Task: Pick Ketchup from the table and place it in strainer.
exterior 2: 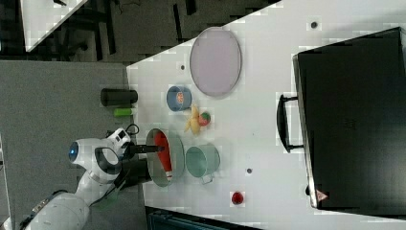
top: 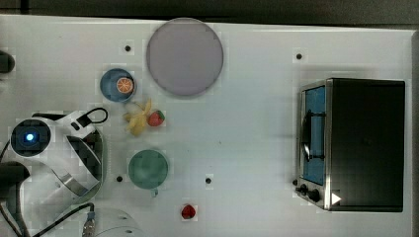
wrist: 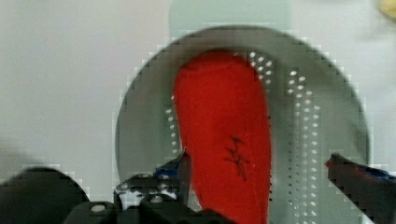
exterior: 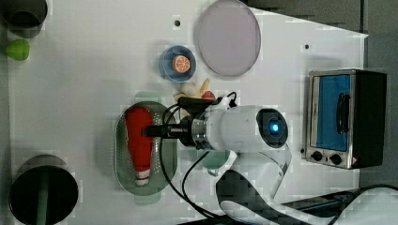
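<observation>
Red against pale mint, the Ketchup lies lengthwise inside the strainer, its cap toward the left view's bottom; we see our gripper spread wide, one finger on either side of the bottle, holding nothing; in the left view the strainer's left rim faces bare white table; its right side is crowded by the teal cup, banana and strawberry.

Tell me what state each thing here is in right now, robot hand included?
Ketchup: lying flat inside the strainer.
Strainer: on the table, holding the ketchup.
Hand: open, fingers either side of the ketchup, not clamping it.
Toaster oven: door shut.
Teal cup: upright, empty.
Blue bowl: holds an orange slice.
Grey plate: empty.
</observation>
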